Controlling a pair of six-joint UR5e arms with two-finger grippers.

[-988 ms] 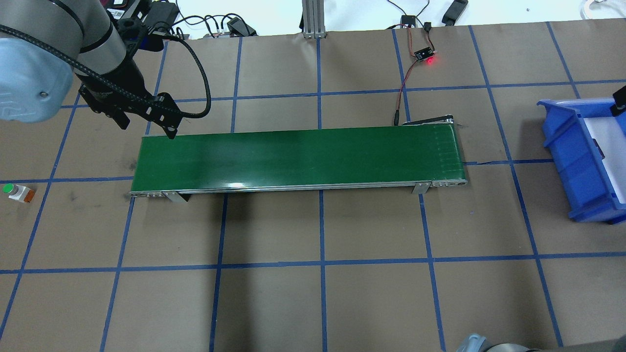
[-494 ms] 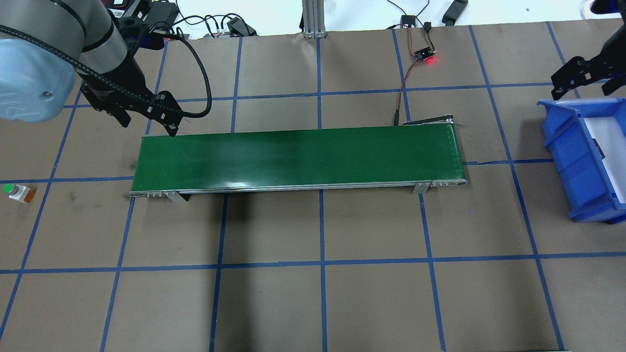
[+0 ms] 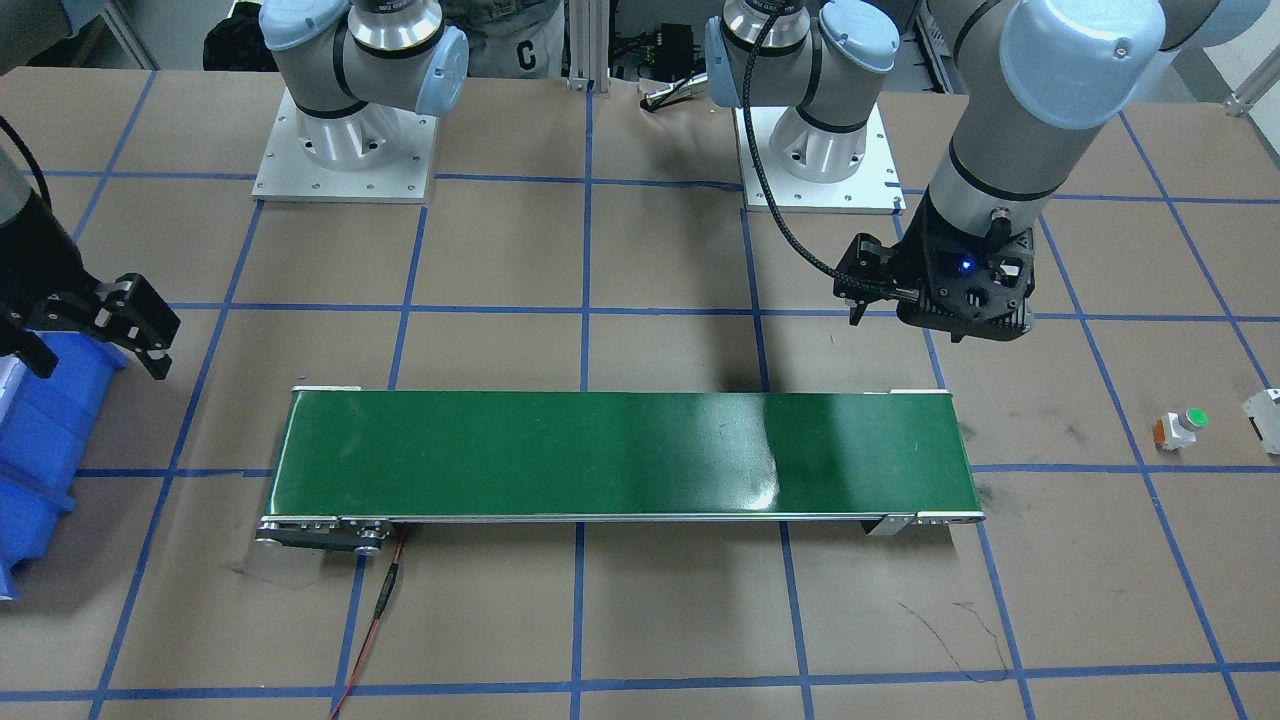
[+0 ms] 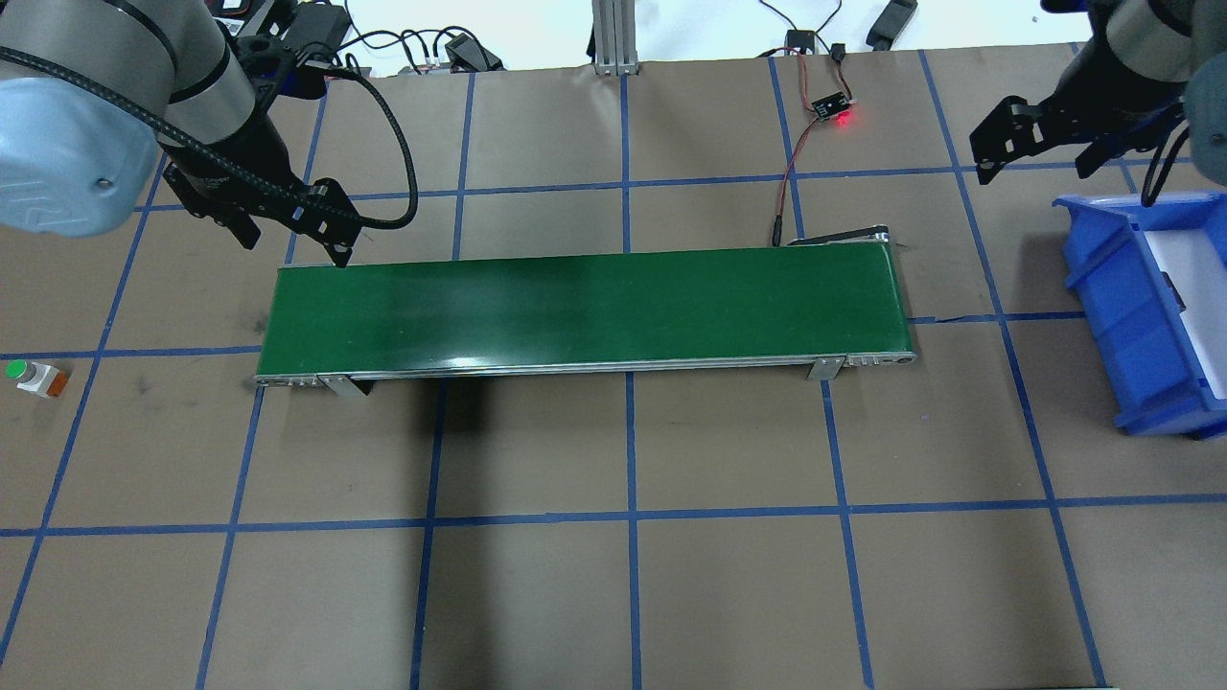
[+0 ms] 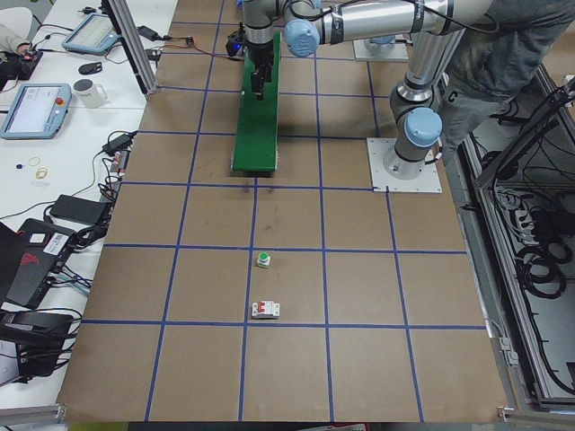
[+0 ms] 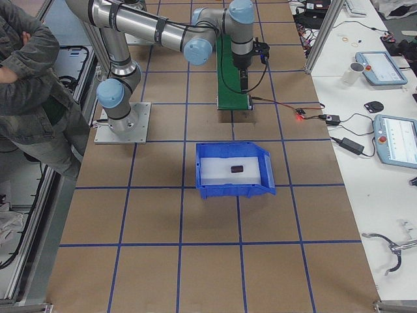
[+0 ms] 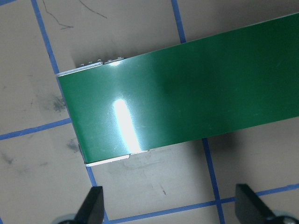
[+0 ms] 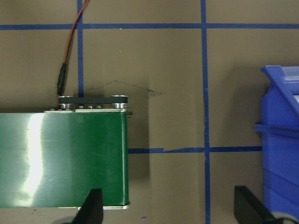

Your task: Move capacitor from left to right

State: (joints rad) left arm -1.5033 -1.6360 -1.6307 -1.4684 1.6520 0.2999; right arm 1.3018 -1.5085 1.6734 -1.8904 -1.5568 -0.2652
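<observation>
Well, from the front, a long green belt (image 3: 620, 455) lies across the middle of the brown counter (image 3: 650, 620). The left tool (image 3: 905, 320) hangs high by the belt's left end. The right tool (image 3: 100, 345) hangs by the blue bin (image 3: 30, 440) at the counter's right end. A small button (image 3: 1180, 428) with a green top and a pale block (image 3: 1265, 415) sit near the counter's left end, well apart from the belt.

From above, the left tool (image 4: 294, 244) shows over a left corner of the belt (image 4: 585, 307). The right tool (image 4: 1035, 158) is up near the far edge of the counter, just beside the bin (image 4: 1102, 278). Both tools have their fingers spread.

From the left end, the button (image 5: 263, 260) and the block (image 5: 264, 310) sit close together, with the belt far behind them.

From the right end, the capacitor (image 6: 236, 169) lies on the white floor in the middle of the bin (image 6: 234, 190), touching no wall and far from both tools.

On the left wrist camera, the left tool (image 7: 170, 210) is wide open with nothing in it, and the belt's end lies below.

On the right wrist camera, the right tool (image 8: 169, 212) is wide open too and holds nothing. It looks down on the belt's other end, a red wire (image 8: 70, 51) and the bin's wall (image 8: 280, 140).
</observation>
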